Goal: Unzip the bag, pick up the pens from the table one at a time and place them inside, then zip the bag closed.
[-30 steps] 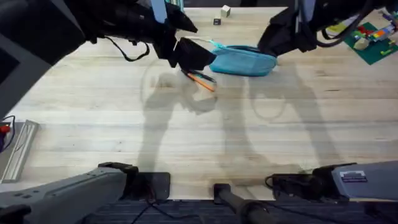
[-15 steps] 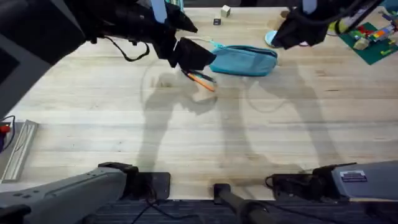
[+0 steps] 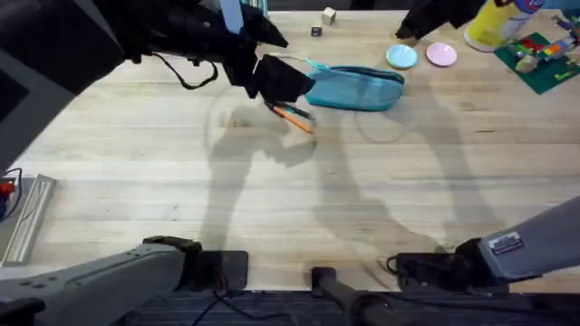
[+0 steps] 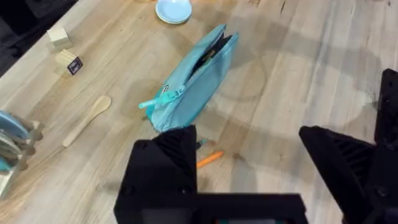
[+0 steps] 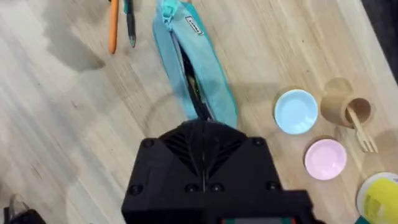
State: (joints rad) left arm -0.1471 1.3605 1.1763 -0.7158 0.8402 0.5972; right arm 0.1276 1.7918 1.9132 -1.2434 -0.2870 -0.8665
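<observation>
- Table [image 3: 163, 181]: light planks; the near half carries only the arms' shadows.
- Pens: orange pen [image 3: 297, 120] and black pen [image 5: 130, 22], side by side on the wood, just beside the bag's end that has the zipper pull. Neither is picked up yet.
- Left gripper [image 4: 249, 162]: fingers spread apart, nothing between them, hanging right above the pens. Judged to be the picking arm. It should take one pen only, closing across the shaft near its middle; the pair lies close together, so a careless close could drag both.
- Bag [image 3: 355, 88]: teal pouch lying flat, zipper open along the top, dark gap showing. The pen should go in lengthwise along that slot.
- Right gripper [image 3: 426, 20]: raised at the far edge, clear of the bag; its fingers are closed.
- Blue dish [image 3: 401, 56] and pink dish [image 3: 441, 54]: beyond the bag, not involved.
</observation>
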